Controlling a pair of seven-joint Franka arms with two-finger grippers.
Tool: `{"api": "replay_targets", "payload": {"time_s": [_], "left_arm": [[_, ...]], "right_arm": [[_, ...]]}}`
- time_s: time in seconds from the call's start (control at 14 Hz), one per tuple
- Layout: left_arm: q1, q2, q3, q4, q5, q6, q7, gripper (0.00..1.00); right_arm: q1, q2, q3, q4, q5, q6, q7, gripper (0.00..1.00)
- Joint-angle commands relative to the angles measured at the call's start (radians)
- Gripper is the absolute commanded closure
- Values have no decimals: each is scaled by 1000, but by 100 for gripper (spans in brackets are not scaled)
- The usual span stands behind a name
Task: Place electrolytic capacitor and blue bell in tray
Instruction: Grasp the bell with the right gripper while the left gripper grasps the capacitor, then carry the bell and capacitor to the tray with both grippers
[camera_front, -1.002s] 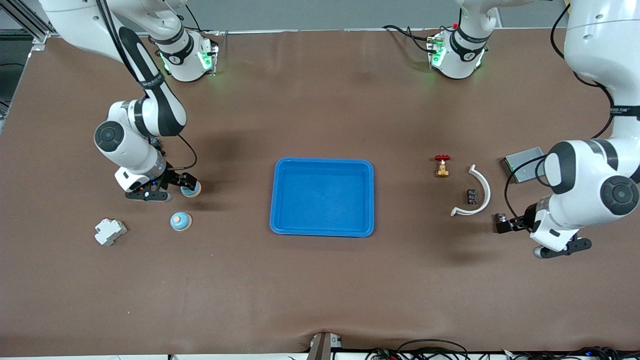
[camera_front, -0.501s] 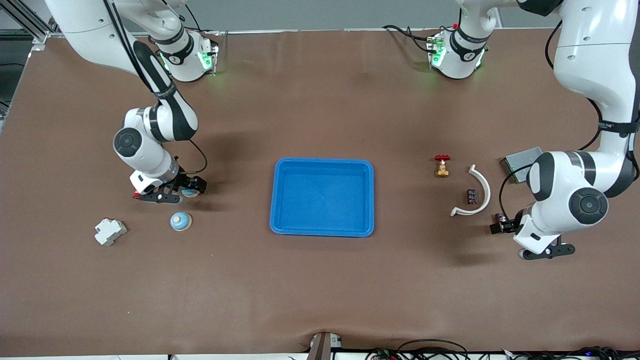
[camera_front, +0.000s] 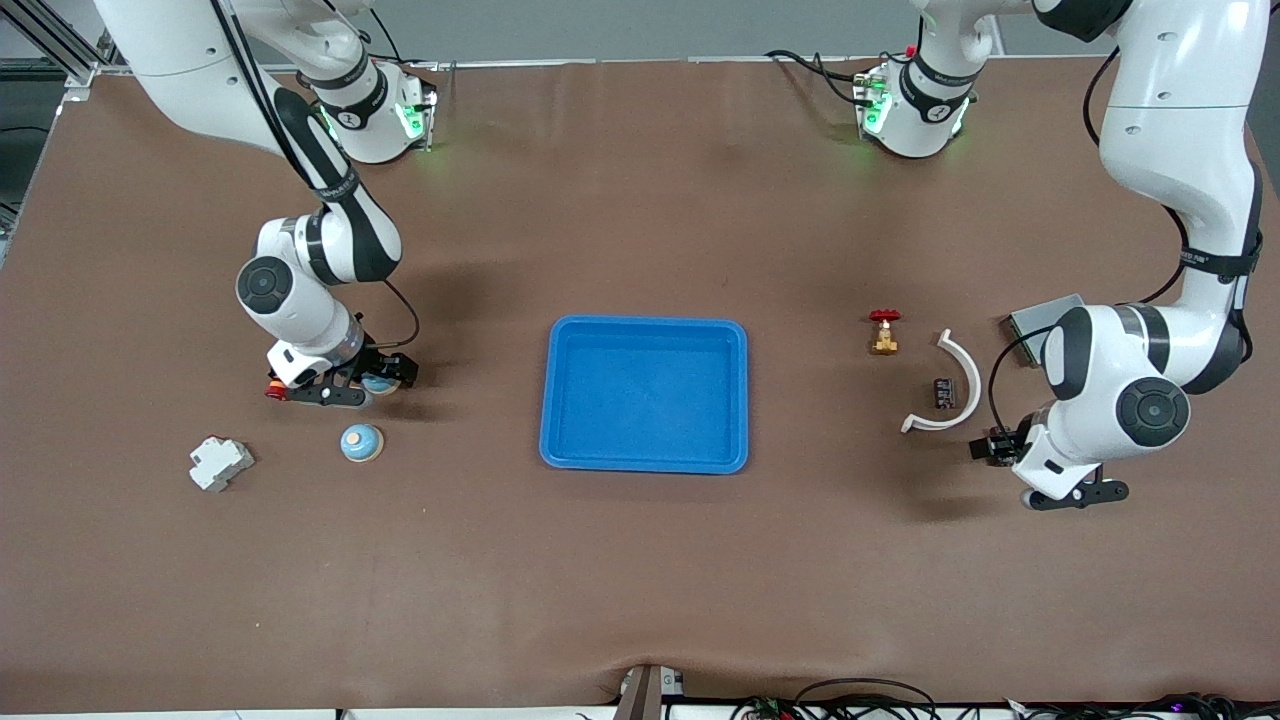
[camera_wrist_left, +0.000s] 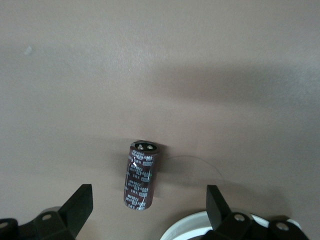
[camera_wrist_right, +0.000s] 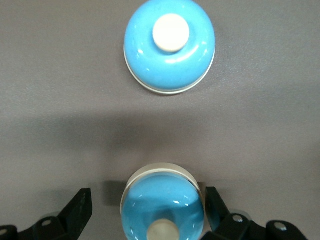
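While the tray sits mid-desk, I see my right gripper near the right arm's edge, spread around a blue bell. My left gripper, spread, hangs by the left arm's edge above an electrolytic capacitor.

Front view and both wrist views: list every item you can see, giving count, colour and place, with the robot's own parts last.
tray: 1, bright blue, middle of table, nothing in it.
blue bells: 2, blue with cream buttons, toward the right arm's end; one between the right gripper's fingers, the other nearer the front camera.
block: 1, white-grey, beside that second bell.
capacitor: 1, dark, lying inside the arc's curve.
arc: 1, white, toward the left arm's end.
valve: 1, brass with red handle, beside the arc.
plate: 1, grey metal, partly hidden by the left arm.
right gripper: fingers open around a bell.
left gripper: fingers open, beside the arc.
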Motion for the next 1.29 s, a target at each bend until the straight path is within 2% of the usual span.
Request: {"api": "replay_targets", "payload": {"time_s": [0.0, 0.21, 0.29, 0.43, 0.72, 1.07, 1.15, 1.22], "left_arm": [[9, 0, -6, -15, 20, 18, 7, 0], [8, 26, -6, -12, 19, 18, 7, 0], [8, 31, -6, -10, 19, 18, 7, 0], [8, 38, -6, -6, 19, 18, 7, 0], [8, 55, -4, -2, 17, 45, 6, 0], [19, 72, -4, -1, 19, 61, 6, 0], [19, 72, -4, -1, 19, 61, 1, 4], [19, 72, -4, -1, 19, 61, -2, 16]], "right_arm": [[8, 1, -5, -12, 7, 19, 6, 0], [8, 1, -5, -12, 7, 8, 4, 0], [8, 1, -5, -14, 7, 6, 3, 23], [8, 1, -3, -14, 7, 5, 3, 100], [12, -9, -3, -2, 7, -6, 15, 100], [95, -55, -3, 161, 8, -324, 156, 100], [115, -59, -3, 184, 8, -357, 199, 100], [146, -62, -3, 205, 8, -380, 248, 100]]}}
